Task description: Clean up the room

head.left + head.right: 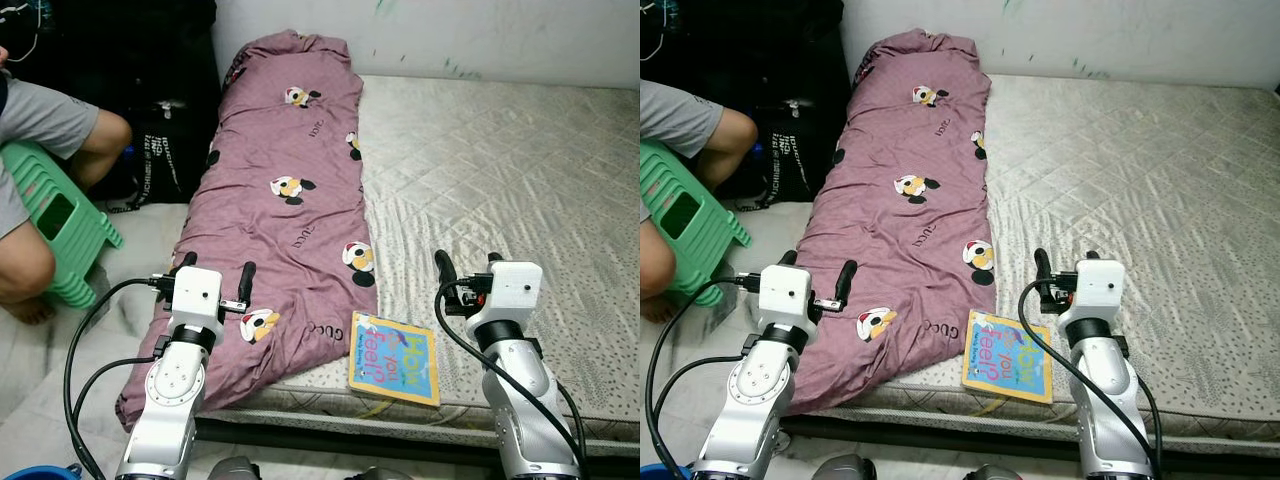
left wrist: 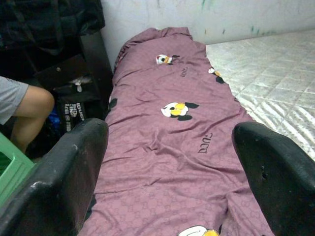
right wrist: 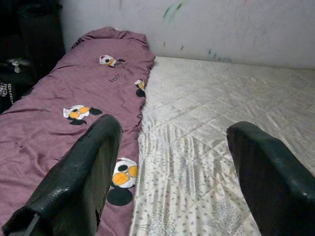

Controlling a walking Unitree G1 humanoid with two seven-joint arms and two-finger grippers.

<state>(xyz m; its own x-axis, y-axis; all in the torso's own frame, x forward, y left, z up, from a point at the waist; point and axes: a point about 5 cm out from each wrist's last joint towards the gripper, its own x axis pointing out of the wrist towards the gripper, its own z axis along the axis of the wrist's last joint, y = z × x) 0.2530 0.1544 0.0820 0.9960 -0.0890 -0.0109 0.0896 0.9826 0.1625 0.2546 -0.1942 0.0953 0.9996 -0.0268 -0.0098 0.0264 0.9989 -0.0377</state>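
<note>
A purple blanket point(image 1: 285, 190) with cartoon prints lies lengthwise along the left side of a bare quilted mattress point(image 1: 500, 170). A colourful children's book point(image 1: 394, 358) rests flat at the mattress's front edge, beside the blanket's near end. My left gripper point(image 1: 215, 268) hovers open above the near end of the blanket, nothing between its fingers point(image 2: 69, 172). Over the mattress, just right of the book, my right gripper point(image 1: 468, 262) stands open and empty, its fingers point(image 3: 83, 172) spread wide.
A person sits on a green plastic stool point(image 1: 60, 225) at the left, knee point(image 1: 105, 135) near the bed. Dark bags point(image 1: 160, 150) stand against the wall beside the blanket's far end. A white wall point(image 1: 450, 35) runs behind the mattress.
</note>
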